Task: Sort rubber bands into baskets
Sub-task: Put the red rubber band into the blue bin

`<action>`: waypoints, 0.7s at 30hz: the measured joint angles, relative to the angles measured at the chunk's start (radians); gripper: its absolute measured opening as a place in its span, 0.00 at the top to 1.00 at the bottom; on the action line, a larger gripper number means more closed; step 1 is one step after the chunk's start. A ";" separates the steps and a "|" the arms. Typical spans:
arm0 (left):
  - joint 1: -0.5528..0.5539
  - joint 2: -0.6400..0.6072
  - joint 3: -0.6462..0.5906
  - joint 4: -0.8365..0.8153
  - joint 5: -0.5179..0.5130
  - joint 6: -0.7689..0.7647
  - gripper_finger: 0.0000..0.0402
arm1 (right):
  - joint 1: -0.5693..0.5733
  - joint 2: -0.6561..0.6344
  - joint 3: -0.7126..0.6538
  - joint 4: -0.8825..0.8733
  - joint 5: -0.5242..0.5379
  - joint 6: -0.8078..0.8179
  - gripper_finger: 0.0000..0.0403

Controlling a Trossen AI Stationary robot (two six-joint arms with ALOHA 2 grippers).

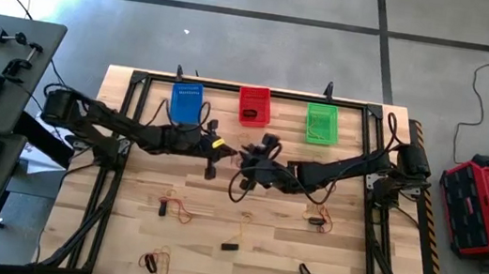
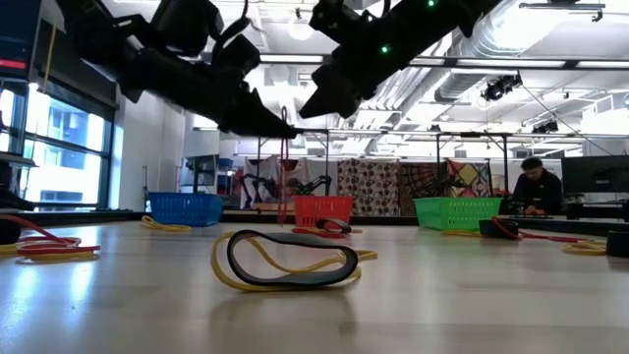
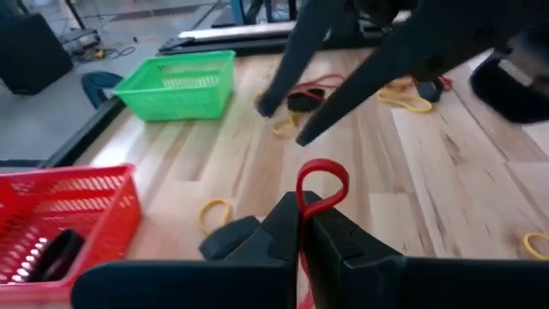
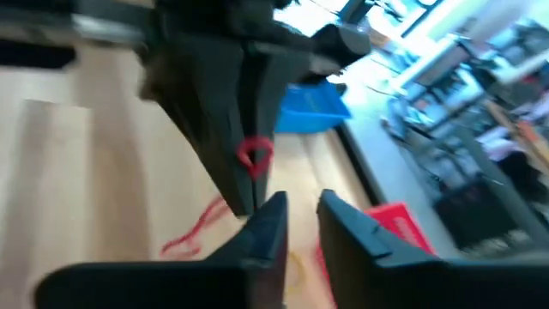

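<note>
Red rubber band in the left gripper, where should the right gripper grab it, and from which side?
Probably the small loop of the red rubber band that stands clear past the fingertips of the left gripper, which is shut on it. That loop faces the open right gripper, so come head-on from opposite the left gripper, with one finger on either side of the loop.

red basket (image 3: 60,215) cut off at frame edge; dark item inside (image 3: 53,255) too blurred to identify.

Both arms reach to table centre, left gripper (image 3: 302,225) clamped, right gripper (image 4: 298,221) fingers apart.
</note>
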 joint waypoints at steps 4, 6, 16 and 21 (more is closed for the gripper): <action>0.028 -0.074 0.000 -0.066 0.000 -0.001 1.00 | 0.000 0.000 0.000 0.001 0.069 -0.005 0.70; 0.045 -0.113 0.000 -0.115 -0.008 -0.008 1.00 | -0.002 0.000 0.000 0.000 0.102 -0.021 0.66; 0.176 -0.351 0.000 -0.371 -0.169 -0.087 1.00 | -0.007 0.000 0.000 -0.035 0.138 -0.045 0.85; 0.272 -0.436 0.000 -0.476 -0.204 -0.120 1.00 | -0.019 0.000 0.000 -0.078 0.130 0.005 0.98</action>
